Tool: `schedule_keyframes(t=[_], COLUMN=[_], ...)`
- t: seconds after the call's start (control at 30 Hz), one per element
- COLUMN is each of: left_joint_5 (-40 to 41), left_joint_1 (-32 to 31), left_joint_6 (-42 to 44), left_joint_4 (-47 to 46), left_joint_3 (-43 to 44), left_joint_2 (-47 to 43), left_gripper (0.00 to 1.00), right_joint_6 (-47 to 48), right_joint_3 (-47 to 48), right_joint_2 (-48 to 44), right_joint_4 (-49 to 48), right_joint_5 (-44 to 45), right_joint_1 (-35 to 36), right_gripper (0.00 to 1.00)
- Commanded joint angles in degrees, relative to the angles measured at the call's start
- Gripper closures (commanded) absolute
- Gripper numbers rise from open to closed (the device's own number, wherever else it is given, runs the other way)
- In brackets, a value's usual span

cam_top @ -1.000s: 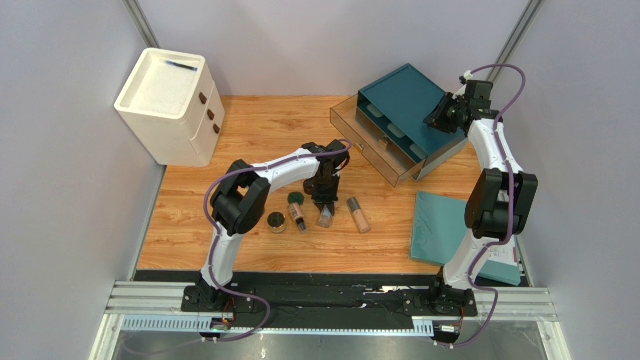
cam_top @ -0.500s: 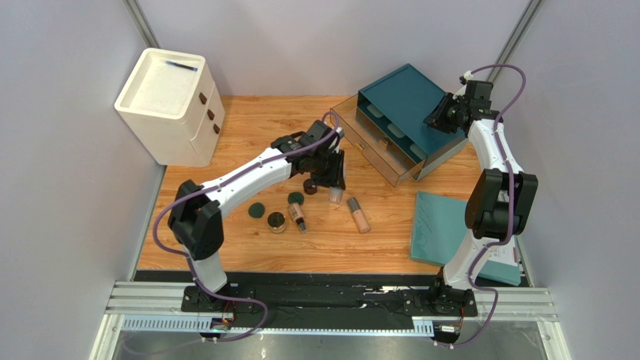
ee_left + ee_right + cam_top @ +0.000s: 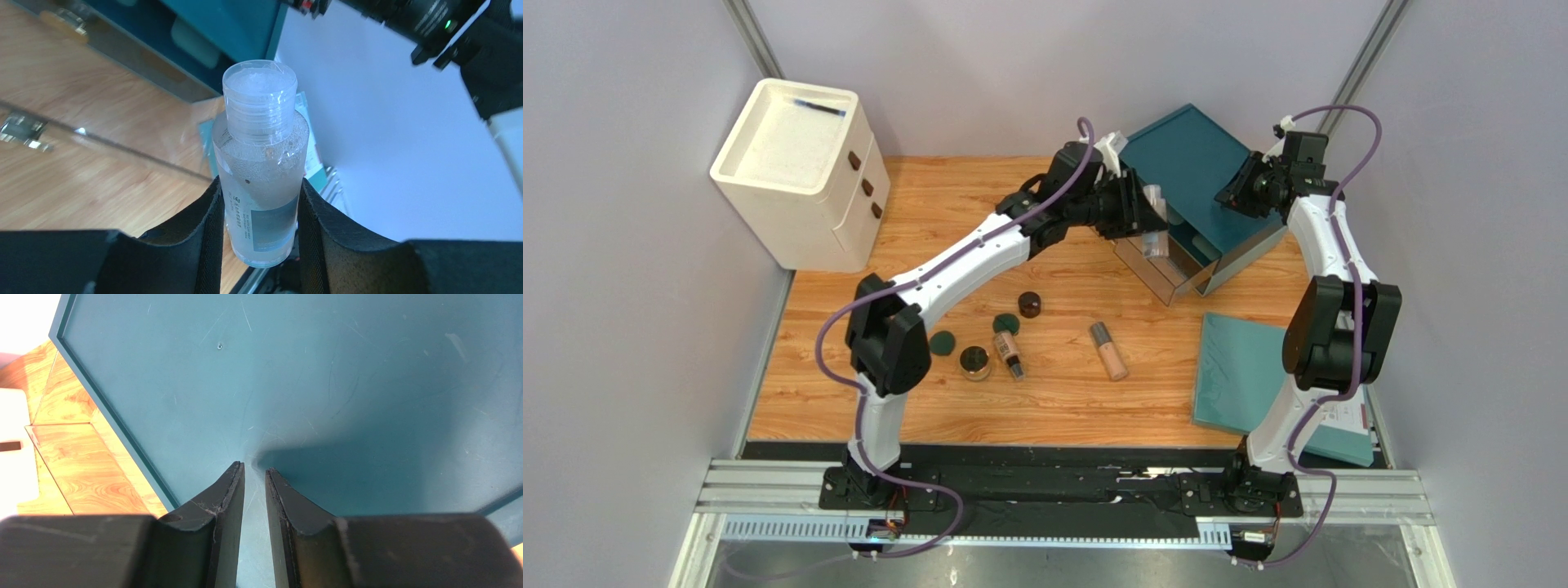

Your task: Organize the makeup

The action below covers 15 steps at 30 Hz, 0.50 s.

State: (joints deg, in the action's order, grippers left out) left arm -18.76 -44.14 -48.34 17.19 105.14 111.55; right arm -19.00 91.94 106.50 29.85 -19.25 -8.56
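Note:
My left gripper (image 3: 258,202) is shut on the clear bottle (image 3: 261,153), held by its lower body with the cap pointing away. In the top view the left gripper (image 3: 1143,211) hangs over the open drawer (image 3: 1136,263) of the teal drawer box (image 3: 1185,159). On the table lie the peach tube (image 3: 1108,350), the small brown bottle (image 3: 1011,353), a dark round jar (image 3: 1028,304), a gold-lidded jar (image 3: 976,363) and two dark green discs (image 3: 1005,325) (image 3: 943,344). My right gripper (image 3: 255,471) is partly open and empty, its tips on the teal box top (image 3: 337,373).
The white drawer cabinet (image 3: 803,172) stands at the back left. A flat teal panel (image 3: 1247,374) lies at the right, by the right arm's base. Grey walls enclose the table on three sides.
My left arm has lifted the clear bottle from among the makeup on the table and carried it back and to the right, over the open teal drawer. The right arm has not moved.

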Motion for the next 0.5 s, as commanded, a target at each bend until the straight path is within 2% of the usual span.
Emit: schedule_keyframes(t=[0.0,0.1,0.2,0.37,0.47], left_joint_5=[-2.0,-1.5,-1.5,-2.1,-2.4], left_joint_1=[0.1,0.1,0.1,0.1,0.2], left_joint_6=[-7.4,-7.9,-8.2,-9.5,-9.0], left_joint_4=[-5.5,-3.0,-1.3,-2.3,-1.2], left_joint_3=[12.5,18.7,20.4,16.4,17.5], left_joint_2=[7.8,12.5,15.0,15.5,16.8], left_gripper=[1.0,1.0,0.9,0.7,0.6], right_joint_6=[2.3,2.2,2.4,2.4,2.4], right_joint_3=[-5.5,-5.7,-5.6,-5.3,-5.3], right_joint_2=[5.7,5.7,5.7,5.9,5.9], right_joint_4=[14.8,14.6,14.7,14.8,14.8], right_joint_5=[1.0,0.8,0.6,0.4,0.3], right_joint_1=[0.8,0.8,0.8,0.8,0.8], right_gripper=[0.72,0.72,0.72,0.72,0.72])
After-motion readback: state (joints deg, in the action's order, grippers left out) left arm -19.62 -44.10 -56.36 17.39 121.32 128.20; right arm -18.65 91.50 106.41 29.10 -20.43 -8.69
